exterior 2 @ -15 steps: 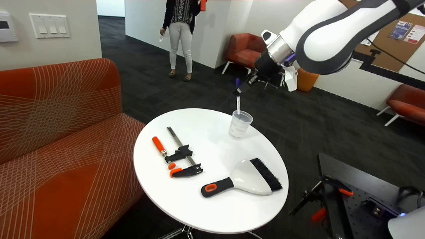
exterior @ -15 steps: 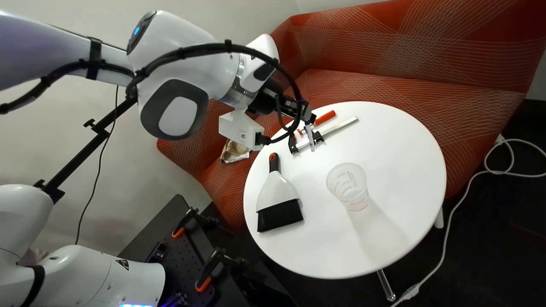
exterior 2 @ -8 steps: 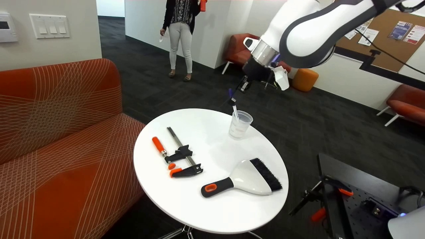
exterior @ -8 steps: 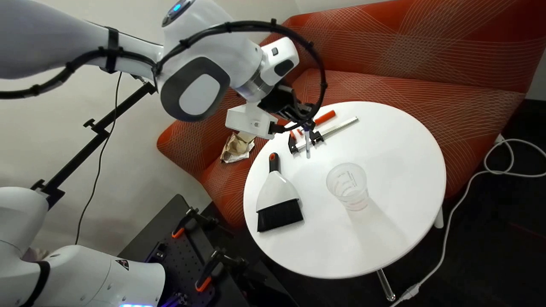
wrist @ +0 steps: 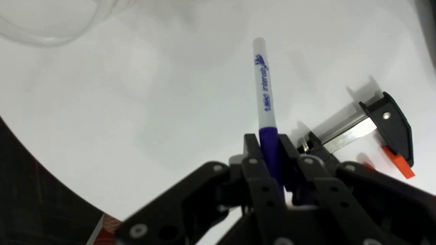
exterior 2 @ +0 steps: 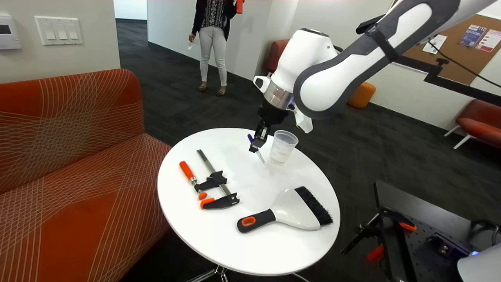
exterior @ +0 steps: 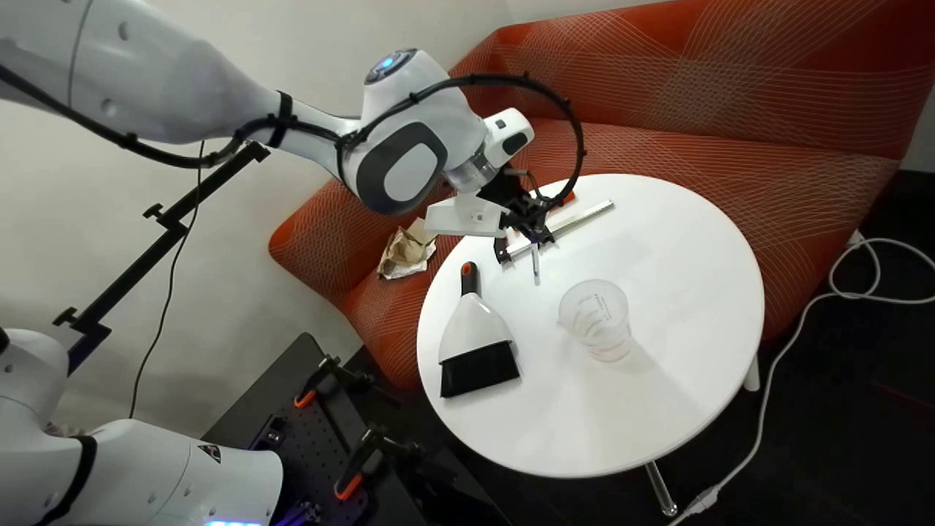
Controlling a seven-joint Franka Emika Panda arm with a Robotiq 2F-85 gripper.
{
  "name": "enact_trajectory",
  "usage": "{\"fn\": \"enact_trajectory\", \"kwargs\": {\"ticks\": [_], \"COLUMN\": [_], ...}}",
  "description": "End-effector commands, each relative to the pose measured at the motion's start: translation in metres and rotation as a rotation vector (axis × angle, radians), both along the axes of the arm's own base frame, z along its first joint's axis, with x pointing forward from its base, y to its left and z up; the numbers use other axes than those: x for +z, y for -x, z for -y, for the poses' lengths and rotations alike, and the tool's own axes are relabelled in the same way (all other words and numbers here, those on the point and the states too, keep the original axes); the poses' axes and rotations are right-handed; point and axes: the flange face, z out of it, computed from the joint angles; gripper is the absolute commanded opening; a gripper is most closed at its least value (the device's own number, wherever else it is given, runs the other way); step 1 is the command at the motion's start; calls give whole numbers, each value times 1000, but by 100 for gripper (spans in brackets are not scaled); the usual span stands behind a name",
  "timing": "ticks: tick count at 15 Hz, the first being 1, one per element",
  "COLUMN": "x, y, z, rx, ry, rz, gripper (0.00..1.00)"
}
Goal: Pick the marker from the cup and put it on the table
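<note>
The marker [wrist: 264, 93] is pinched by its blue end between the fingers [wrist: 252, 148] of the gripper [wrist: 268, 140] — held tilted over the table [exterior 2: 248, 180], beside the cup [exterior 2: 283, 146]; contact with the table cannot be told.

Office lounge, by looks: red-orange sofa [exterior 2: 74, 164], round white table [exterior 2: 250, 250], dark carpet [exterior 2: 164, 90], corkboard [exterior 2: 467, 55] (papers [exterior 2: 489, 40] on it).
</note>
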Motion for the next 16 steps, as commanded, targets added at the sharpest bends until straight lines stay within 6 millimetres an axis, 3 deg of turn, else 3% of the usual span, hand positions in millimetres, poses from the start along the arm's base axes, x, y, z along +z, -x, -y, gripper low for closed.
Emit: {"fn": "enact_trajectory", "kwargs": {"ticks": [1, 3, 4, 7, 12, 16], "x": [-20, -28, -31, -33, -20, -15], "y": [-21, -26, -29, -35, -40, -40], "z": [-5, -8, -9, -11, -13, -13], "rx": [0, 12, 14, 25, 37, 42], "ry": [41, 45, 57, 60, 55, 54], "rz": [-80, -123, -142, -177, -166, -156], "gripper": [4, 4, 36, 58, 95, 100]}}
